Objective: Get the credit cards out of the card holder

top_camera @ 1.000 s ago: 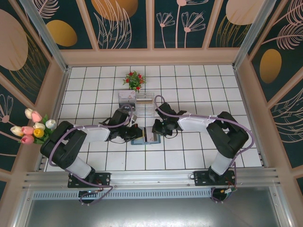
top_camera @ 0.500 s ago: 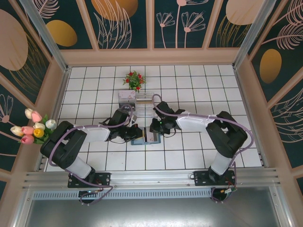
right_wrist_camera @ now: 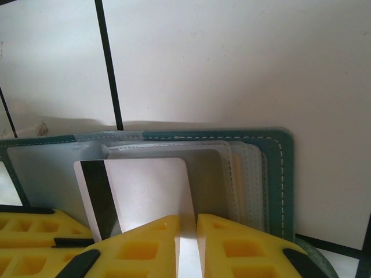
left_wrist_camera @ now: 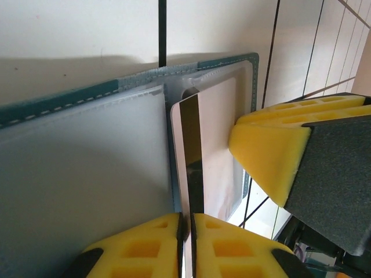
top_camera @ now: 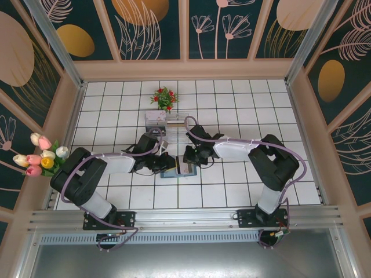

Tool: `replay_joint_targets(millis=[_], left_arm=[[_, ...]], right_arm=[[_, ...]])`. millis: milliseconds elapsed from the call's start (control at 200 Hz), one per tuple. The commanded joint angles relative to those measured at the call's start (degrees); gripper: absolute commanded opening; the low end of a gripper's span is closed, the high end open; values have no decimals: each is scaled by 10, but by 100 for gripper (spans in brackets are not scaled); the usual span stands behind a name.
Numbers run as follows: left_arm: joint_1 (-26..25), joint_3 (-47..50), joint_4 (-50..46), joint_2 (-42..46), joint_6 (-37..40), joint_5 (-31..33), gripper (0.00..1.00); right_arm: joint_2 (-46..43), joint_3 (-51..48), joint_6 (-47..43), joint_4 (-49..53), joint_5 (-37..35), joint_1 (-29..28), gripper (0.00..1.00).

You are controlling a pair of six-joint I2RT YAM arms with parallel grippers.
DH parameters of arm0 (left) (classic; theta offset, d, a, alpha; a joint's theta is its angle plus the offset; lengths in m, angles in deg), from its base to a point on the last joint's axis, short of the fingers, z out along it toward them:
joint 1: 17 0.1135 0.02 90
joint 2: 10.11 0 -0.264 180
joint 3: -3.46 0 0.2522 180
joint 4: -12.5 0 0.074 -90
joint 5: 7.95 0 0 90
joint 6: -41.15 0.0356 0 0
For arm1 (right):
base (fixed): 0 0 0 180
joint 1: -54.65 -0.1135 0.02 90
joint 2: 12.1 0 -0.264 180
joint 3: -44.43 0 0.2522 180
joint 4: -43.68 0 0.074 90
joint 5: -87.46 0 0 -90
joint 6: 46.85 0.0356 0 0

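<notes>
Claws first: right gripper is pinched almost flat on one edge of a pale striped card, which passes down between its yellow pads. The left gripper shows only a hairline slit, and the card's dark stripe runs straight into it; I cannot tell whether it clamps the card or merely brackets it. Both meet over the card holder, which lies open and flat on the tiled table. In the overhead view it sits mid-width in the near half, with a clear acrylic rack just beyond it. Step in hand, by my reading: drawing one card out of its slot. Much of it lies clear of the pocket mouths, but the pads hide whether its far end is free. Next move calls for a steady pull along the slot direction, with the holder kept down so it does not ride along. Contents: the stacked slots hold other credit cards, cream edges showing, count unclear. The frosted window pocket looks empty.
</notes>
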Motion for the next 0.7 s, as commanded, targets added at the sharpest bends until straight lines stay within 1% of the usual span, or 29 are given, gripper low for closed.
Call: replay_joint_targets(millis=[0, 295, 385, 540, 696], left_arm=[[2, -14, 34, -15, -6, -21, 16], [2, -19, 54, -24, -18, -29, 19], [2, -21, 47, -24, -16, -23, 15], [2, -26, 4, -15, 3, 0, 3], [3, -29, -77, 16, 39, 30, 1]], right_arm=[[21, -8, -7, 8, 14, -9, 19], [21, -15, -6, 0, 24, -10, 19], [21, -16, -6, 0, 23, -10, 19], [14, -17, -2, 5, 7, -9, 19], [0, -32, 10, -8, -4, -5, 20]])
